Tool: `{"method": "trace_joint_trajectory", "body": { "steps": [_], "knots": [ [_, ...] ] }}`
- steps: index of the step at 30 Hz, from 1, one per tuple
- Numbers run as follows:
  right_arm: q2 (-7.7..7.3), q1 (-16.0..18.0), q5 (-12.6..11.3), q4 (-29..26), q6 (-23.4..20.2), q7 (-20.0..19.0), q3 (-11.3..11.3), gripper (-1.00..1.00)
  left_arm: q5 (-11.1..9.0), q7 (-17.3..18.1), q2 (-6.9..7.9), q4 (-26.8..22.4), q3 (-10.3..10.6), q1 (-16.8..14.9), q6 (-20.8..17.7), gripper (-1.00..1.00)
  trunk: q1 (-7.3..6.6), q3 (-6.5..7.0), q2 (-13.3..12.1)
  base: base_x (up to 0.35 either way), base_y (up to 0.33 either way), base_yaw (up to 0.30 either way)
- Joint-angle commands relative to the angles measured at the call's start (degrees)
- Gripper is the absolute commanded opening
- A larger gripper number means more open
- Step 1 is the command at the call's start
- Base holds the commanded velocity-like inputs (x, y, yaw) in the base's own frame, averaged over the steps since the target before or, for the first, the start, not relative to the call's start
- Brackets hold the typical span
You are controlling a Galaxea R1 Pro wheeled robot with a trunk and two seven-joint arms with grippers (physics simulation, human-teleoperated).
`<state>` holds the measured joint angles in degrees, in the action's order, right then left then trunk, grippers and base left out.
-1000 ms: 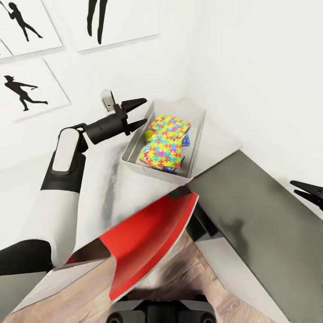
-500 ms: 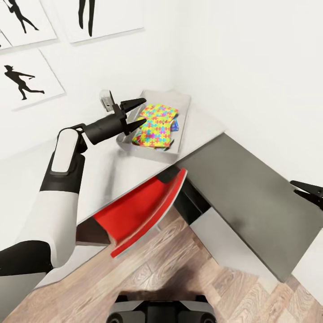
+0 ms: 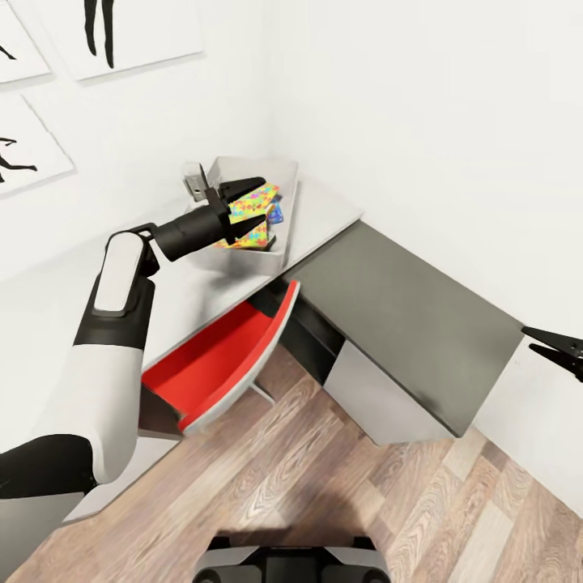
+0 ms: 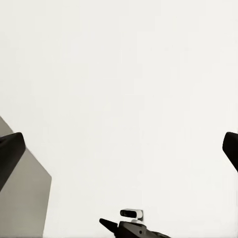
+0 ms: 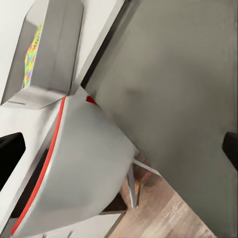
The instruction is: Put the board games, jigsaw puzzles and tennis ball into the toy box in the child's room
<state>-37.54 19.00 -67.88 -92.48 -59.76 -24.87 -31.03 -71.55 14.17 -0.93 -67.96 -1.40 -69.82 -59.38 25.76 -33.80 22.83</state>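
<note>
Head view: the toy box (image 3: 283, 217) sits on the table (image 3: 324, 212) near the corner, at about 11 o'clock. A bright jigsaw puzzle (image 3: 256, 206) lies on top inside it, with something blue, maybe a board game (image 3: 276, 214), peeking out beside it. The left gripper (image 3: 248, 203) hangs in front of the box, jaws wide and empty. The right gripper (image 3: 559, 350) at 3 o'clock looks open too. A red chair (image 3: 219, 360) is tucked under the table.

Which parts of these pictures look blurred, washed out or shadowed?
Head view: sharp and evenly lit; a soft dark shadow lies on the wood floor near the robot's base. Left wrist view: nearly all blank white wall, without texture. Right wrist view: the red-edged chair and dark grey desk wing look soft, slightly smeared.
</note>
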Motion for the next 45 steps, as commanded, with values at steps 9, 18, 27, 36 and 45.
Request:
{"method": "trace_joint_trajectory", "body": {
  "steps": [9, 18, 27, 36, 45],
  "knots": [
    [0.14, 0.2, 0.5, 0.0, -0.2, 1.5, 0.2, 1.0, 1.0, 0.0, -2.32, -0.7, 3.3, 1.0, 0.0, 1.0, 0.03, 0.53, 0.1, -0.035, 0.001, -0.227],
    [0.14, 0.5, 0.5, 0.0, -0.2, 10.3, 1.2, 1.0, 1.3, -4.1, -5.04, -1.3, 9.5, 5.0, 0.9, 1.0, 0.03, 1.16, 0.1, -0.007, 0.0, -0.223],
    [0.17, 0.2, 1.5, 0.0, -0.2, 17.0, 6.8, 1.0, 1.3, -7.1, -6.21, -1.5, 21.7, 15.2, 11.1, 1.0, 0.03, 1.81, 0.1, -0.002, 0.0, -0.214],
    [0.3, 0.1, 6.8, 0.0, -0.2, 18.1, 9.2, 1.0, 1.3, -7.6, -6.25, -1.6, 29.5, 19.9, 18.5, 1.0, 0.03, 2.51, 0.1, -0.122, 0.0, -0.2],
    [0.35, 0.3, 9.8, 0.0, 0.2, 18.3, 9.4, 1.0, 1.2, -7.7, -6.24, -2.3, 32.1, 21.7, 20.3, 1.0, 0.03, 3.22, 0.1, -0.259, 0.0, -0.19]
  ]
}}
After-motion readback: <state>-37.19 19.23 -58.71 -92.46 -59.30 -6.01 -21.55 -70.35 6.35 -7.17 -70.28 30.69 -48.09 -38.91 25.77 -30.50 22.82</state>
